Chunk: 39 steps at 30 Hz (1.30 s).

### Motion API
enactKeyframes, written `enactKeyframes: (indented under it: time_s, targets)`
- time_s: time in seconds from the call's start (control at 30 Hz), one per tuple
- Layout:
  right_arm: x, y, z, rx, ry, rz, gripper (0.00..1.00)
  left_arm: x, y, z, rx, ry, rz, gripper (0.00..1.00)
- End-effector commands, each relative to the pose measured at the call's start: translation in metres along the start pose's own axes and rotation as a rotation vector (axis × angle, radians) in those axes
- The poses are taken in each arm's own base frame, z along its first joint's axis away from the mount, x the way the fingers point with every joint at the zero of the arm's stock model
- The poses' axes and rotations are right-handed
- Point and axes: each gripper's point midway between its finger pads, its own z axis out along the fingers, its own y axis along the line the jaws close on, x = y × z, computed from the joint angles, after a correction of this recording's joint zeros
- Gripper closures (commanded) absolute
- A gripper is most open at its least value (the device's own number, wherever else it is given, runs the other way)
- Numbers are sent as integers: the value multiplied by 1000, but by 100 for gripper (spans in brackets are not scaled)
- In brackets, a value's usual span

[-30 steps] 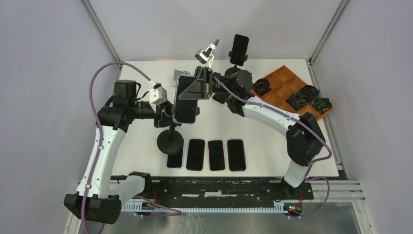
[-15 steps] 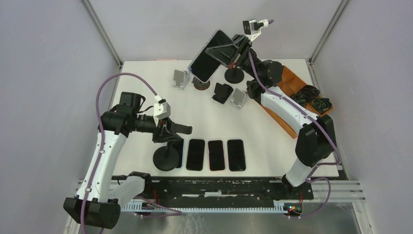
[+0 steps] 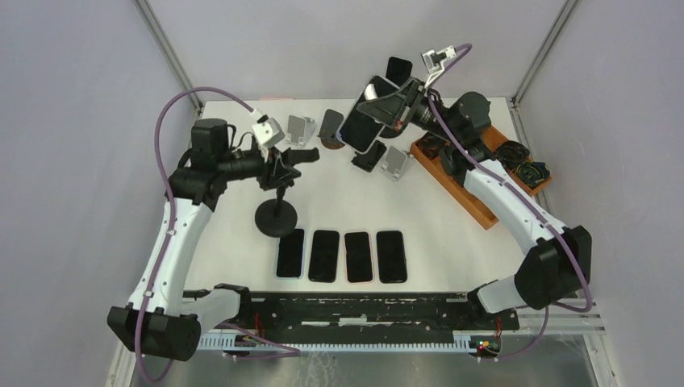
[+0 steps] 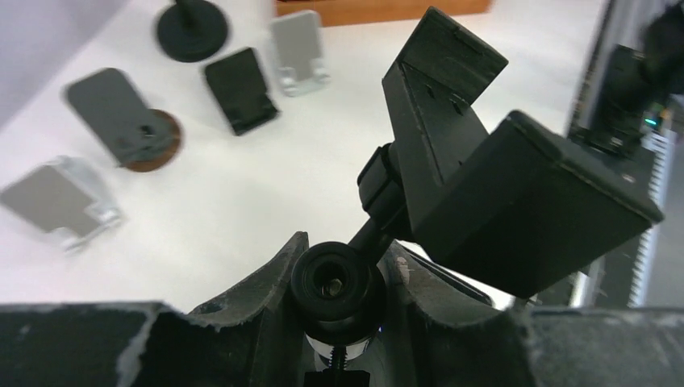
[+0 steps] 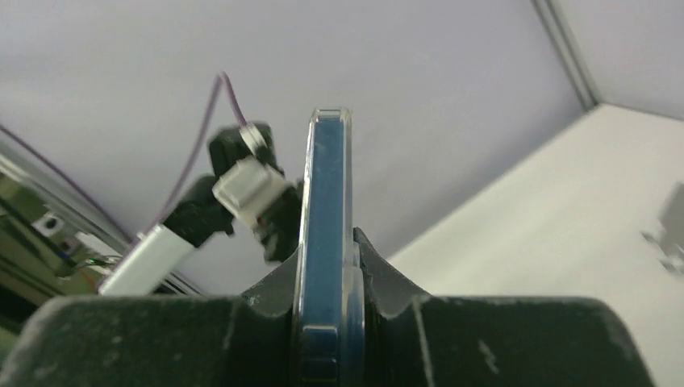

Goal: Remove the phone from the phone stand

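My right gripper (image 5: 327,270) is clenched on the blue-edged phone (image 5: 327,177), holding it in the air well behind the black phone stand (image 3: 277,219) and to its right. My left gripper (image 4: 335,278) clasps that stand's stem below its cradle.

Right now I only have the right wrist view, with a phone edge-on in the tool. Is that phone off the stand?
Observer: Yes. The top view shows the phone held in the air by the right tool over the back of the table, apart from the black stand.
Operator: Is anything steadying the stand?
Observer: The left tool is closed on the stand's neck, just under its empty clamp.
Operator: What's lying near its base?
Observer: A row of four phones lying flat, just in front of the base.
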Motion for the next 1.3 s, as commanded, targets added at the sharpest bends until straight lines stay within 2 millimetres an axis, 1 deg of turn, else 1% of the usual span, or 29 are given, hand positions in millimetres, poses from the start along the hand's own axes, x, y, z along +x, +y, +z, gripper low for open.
enactKeyframes:
  time_s: [0.0, 0.03, 0.07, 0.13, 0.17, 0.2, 0.27, 0.33, 0.4, 0.47, 0.53, 0.6, 0.67, 0.8, 0.87, 0.97, 1.03, 1.1, 1.27]
  targets:
    - [25, -22, -35, 155, 96, -128, 100, -57, 77, -2, -277, -101, 68, 98]
    - [31, -29, -44, 185, 109, -127, 100, -61, 91, -2, -315, -97, 65, 98]
    - [34, -31, -52, 206, 115, -125, 100, -56, 105, 1, -346, -81, 45, 98]
    - [42, -42, -68, 252, 125, -108, 100, -59, 132, 2, -399, -77, 26, 98]
    - [47, -50, -77, 284, 136, -102, 100, -59, 145, 4, -419, -80, 20, 98]
    - [53, -59, -87, 322, 155, -93, 100, -55, 158, 8, -428, -73, 6, 98]
    - [68, -79, -107, 411, 208, -84, 100, -52, 180, 12, -448, -88, -14, 98]
    - [92, -100, -132, 517, 298, -53, 100, -48, 201, 13, -450, -118, -48, 98]
    - [117, -114, -158, 601, 382, -29, 100, -46, 223, 12, -455, -160, -80, 98]
    - [141, -123, -185, 673, 459, -18, 100, -44, 250, 4, -489, -214, -108, 98]
    - [156, -127, -208, 735, 505, -10, 100, -47, 273, 0, -518, -267, -121, 98]
    - [168, -128, -226, 780, 540, -1, 100, -47, 291, 0, -545, -301, -128, 98]
    - [180, -126, -242, 820, 567, 9, 100, -50, 304, 4, -575, -325, -99, 98]
    - [204, -129, -276, 923, 635, 35, 100, -52, 324, 15, -610, -373, -125, 98]
    - [218, -131, -293, 967, 676, 48, 100, -45, 338, 20, -648, -373, -133, 98]
    - [240, -134, -315, 1010, 730, 89, 100, -42, 359, 18, -722, -367, -120, 98]
    - [251, -135, -324, 1023, 753, 111, 100, -42, 367, 16, -751, -355, -102, 98]
    - [258, -136, -329, 1034, 770, 129, 100, -43, 373, 14, -769, -335, -51, 98]
    - [270, -139, -331, 1018, 803, 182, 100, -42, 380, 13, -784, -311, 24, 98]
